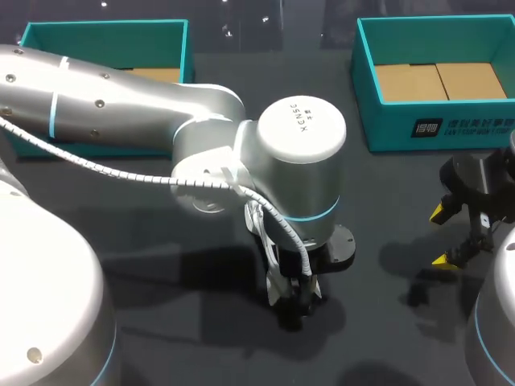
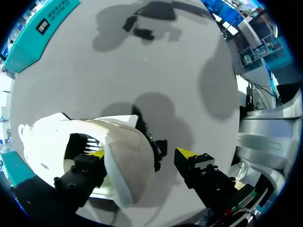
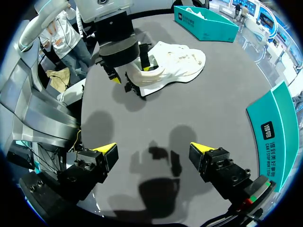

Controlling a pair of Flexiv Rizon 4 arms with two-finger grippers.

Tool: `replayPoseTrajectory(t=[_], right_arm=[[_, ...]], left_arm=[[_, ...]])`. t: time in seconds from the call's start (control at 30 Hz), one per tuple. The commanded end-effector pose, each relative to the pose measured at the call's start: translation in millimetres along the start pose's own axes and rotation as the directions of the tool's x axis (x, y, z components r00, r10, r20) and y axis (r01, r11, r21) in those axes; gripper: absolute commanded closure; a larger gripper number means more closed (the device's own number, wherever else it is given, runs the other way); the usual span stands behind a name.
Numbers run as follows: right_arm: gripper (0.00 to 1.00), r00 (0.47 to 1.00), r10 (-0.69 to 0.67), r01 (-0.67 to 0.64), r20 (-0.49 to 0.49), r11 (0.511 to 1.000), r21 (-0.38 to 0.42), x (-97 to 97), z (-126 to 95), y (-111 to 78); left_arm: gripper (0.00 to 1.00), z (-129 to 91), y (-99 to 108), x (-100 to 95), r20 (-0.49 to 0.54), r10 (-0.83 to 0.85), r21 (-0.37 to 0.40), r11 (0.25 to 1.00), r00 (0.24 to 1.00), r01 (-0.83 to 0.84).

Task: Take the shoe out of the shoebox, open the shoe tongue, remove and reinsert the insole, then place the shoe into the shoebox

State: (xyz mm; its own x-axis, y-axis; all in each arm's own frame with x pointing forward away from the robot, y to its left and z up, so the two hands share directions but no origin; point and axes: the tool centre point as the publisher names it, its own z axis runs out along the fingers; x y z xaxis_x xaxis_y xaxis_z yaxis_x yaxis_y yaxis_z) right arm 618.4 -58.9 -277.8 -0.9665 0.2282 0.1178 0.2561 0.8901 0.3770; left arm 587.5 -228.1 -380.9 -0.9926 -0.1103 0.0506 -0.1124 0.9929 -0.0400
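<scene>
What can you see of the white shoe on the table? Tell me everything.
The shoe is a white-to-cream sneaker, soft-looking, resting sole-down on the dark table, short of the teal box beyond its toe. The left gripper is open over its heel: one finger inside the opening, the other outside, apart from it. In the head view the left arm hides it.

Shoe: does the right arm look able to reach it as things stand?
Probably yes. Only table lies between the right end effector and the shoe, and the toe end is free. The heel is taken: the left end effector straddles its rim there, open.
</scene>
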Motion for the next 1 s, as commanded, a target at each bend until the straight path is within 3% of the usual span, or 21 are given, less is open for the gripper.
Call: replayPoseTrajectory(t=[0.03, 0.23, 0.47, 0.6, 0.7, 0.77, 0.87, 0.9, 0.97, 1.0], right_arm=[[0.00, 1.000, 0.000, 0.000, 0.002, 1.000, 0.001, 1.1, 0.2, -0.1], [0.00, 1.000, 0.000, 0.000, 0.002, 1.000, 0.001, 1.1, 0.2, -0.1], [0.00, 1.000, 0.000, 0.000, 0.002, 1.000, 0.001, 1.1, 0.2, -0.1], [0.00, 1.000, 0.000, 0.000, 0.002, 1.000, 0.001, 1.1, 0.2, -0.1], [0.00, 1.000, 0.000, 0.000, 0.002, 1.000, 0.001, 1.1, 0.2, -0.1], [0.00, 1.000, 0.000, 0.000, 0.002, 1.000, 0.001, 1.1, 0.2, -0.1], [0.00, 1.000, 0.000, 0.000, 0.002, 1.000, 0.001, 1.1, 0.2, -0.1], [0.00, 1.000, 0.000, 0.000, 0.002, 1.000, 0.001, 1.1, 0.2, -0.1], [0.00, 1.000, 0.000, 0.000, 0.002, 1.000, 0.001, 1.1, 0.2, -0.1], [0.00, 1.000, 0.000, 0.000, 0.002, 1.000, 0.001, 1.1, 0.2, -0.1]], left_arm=[[0.20, 5.1, -2.0, 3.4, 0.011, -0.002, -0.007, 1.000, 1.000, 0.002], [0.40, 6.9, 0.4, 5.0, 0.016, -0.005, -0.013, 1.000, 1.000, 0.006], [0.50, 12.0, -0.1, 6.3, 0.023, -0.020, -0.019, 1.000, 1.000, 0.021], [0.50, 13.8, -0.8, 7.2, 0.032, -0.040, -0.014, 0.999, 0.999, 0.041], [0.42, 14.8, -1.8, 6.3, 0.032, -0.056, -0.007, 0.998, 0.998, 0.056], [0.45, 14.9, -2.2, 5.1, 0.031, -0.065, -0.004, 0.998, 0.997, 0.066], [0.58, 13.2, -2.0, 3.0, 0.033, -0.078, 0.001, 0.997, 0.996, 0.078], [0.67, 12.5, -1.8, 2.4, 0.034, -0.080, 0.002, 0.997, 0.996, 0.080], [1.00, 11.4, -1.4, 1.5, 0.034, -0.083, 0.003, 0.997, 0.996, 0.083], [1.00, 10.7, -1.1, 1.0, 0.035, -0.084, 0.002, 0.996, 0.996, 0.084]])
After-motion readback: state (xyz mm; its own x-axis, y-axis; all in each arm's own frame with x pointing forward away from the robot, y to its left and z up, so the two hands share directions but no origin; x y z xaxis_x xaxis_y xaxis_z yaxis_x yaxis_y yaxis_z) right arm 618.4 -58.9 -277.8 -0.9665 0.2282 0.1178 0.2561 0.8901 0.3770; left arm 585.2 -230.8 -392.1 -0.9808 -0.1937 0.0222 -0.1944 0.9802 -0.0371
